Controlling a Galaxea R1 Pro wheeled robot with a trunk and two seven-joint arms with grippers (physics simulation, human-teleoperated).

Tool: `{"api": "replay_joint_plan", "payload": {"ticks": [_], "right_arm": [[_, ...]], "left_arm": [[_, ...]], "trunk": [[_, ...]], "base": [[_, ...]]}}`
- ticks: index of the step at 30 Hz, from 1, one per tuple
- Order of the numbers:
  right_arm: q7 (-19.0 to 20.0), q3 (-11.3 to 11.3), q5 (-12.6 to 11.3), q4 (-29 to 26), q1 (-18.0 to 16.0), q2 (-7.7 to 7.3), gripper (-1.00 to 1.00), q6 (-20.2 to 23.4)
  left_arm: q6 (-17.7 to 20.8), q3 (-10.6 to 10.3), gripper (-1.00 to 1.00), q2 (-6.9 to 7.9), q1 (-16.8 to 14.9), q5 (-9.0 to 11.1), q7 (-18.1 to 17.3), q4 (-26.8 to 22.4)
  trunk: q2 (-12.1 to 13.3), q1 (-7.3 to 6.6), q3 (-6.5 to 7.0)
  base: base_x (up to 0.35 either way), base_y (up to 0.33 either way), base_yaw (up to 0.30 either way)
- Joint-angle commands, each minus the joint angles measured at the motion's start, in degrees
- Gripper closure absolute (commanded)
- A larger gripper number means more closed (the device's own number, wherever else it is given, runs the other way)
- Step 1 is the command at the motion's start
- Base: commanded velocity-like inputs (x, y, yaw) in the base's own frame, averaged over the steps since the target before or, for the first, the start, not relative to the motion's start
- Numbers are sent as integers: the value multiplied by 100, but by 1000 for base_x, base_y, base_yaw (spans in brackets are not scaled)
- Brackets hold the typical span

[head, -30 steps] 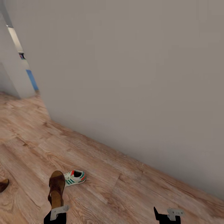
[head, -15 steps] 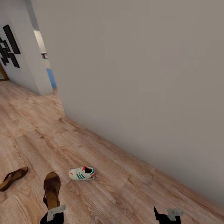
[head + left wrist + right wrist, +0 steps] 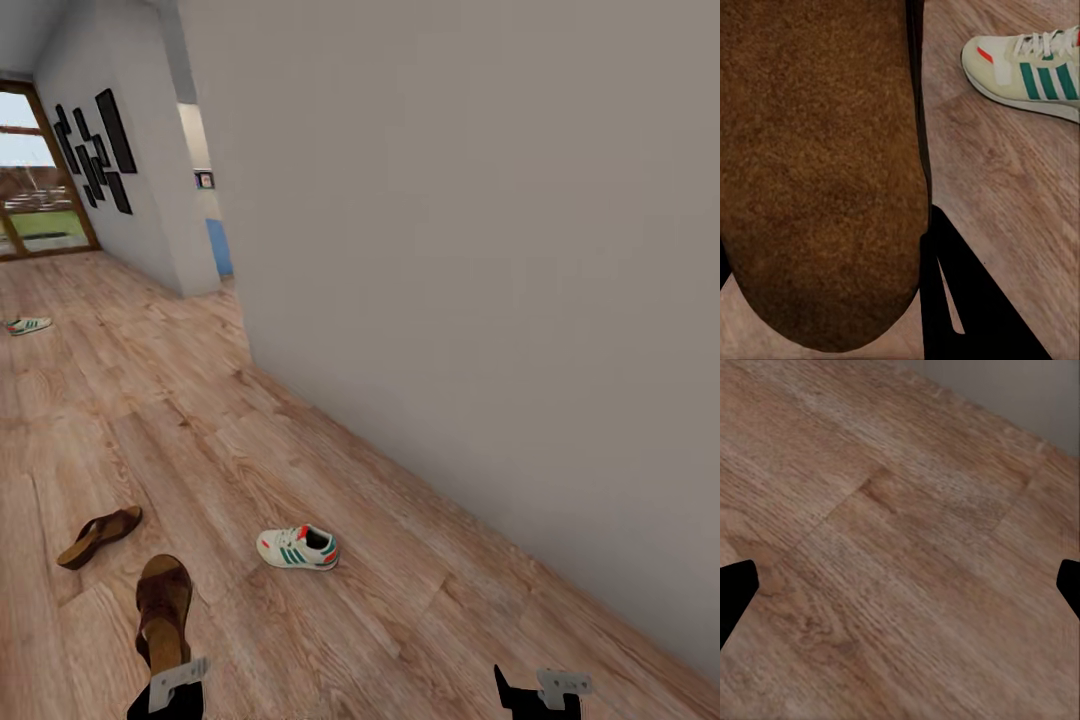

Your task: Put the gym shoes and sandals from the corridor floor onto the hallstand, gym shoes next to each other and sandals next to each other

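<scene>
left claw [image 3: 168,690] clamped on sandal [image 3: 164,610]; right claw [image 3: 540,692] apart, empty | view has swung: second sandal [image 3: 99,535], far sneaker [image 3: 28,325] revealed | near sneaker [image 3: 297,548] beside held sandal; rack unseen

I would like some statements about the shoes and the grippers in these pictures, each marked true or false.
1. The left gripper holds a brown sandal. True.
2. The right gripper grips a gym shoe. False: it is open and holds nothing, with floor beneath.
3. A second sandal lies on the floor. True.
4. Both gym shoes sit side by side. False: one gym shoe is near, the other gym shoe lies far down the corridor.
</scene>
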Motion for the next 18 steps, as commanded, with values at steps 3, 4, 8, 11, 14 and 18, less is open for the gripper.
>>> {"api": "replay_joint_plan", "payload": {"ticks": [3,4,8,11,14,18], "right_arm": [[30,-48,47,4,-3,2,-100,-21],[30,-49,47,4,-3,2,-100,-21],[30,-47,47,5,-3,2,-100,-21],[30,-47,47,5,-3,2,-100,-21],[30,-47,47,5,-3,2,-100,-21],[30,-47,47,6,-3,2,-100,-21]], "left_arm": [[-18,14,100,-8,-6,-55,23,3],[-18,11,100,-9,-6,-57,23,3],[-18,2,100,-15,-6,-68,23,4],[-16,-3,100,-15,-6,-85,25,3],[-11,2,100,-8,-6,-100,29,2],[-10,6,100,-4,-6,-112,33,2]], "trunk": [[-2,-1,-5],[-2,-1,-5],[-2,-1,-5],[-2,-1,-5],[-2,-1,-5],[-2,-1,-5]], "base": [[0,0,273],[0,0,273],[0,0,273],[0,0,273],[0,0,273],[0,0,273]]}}
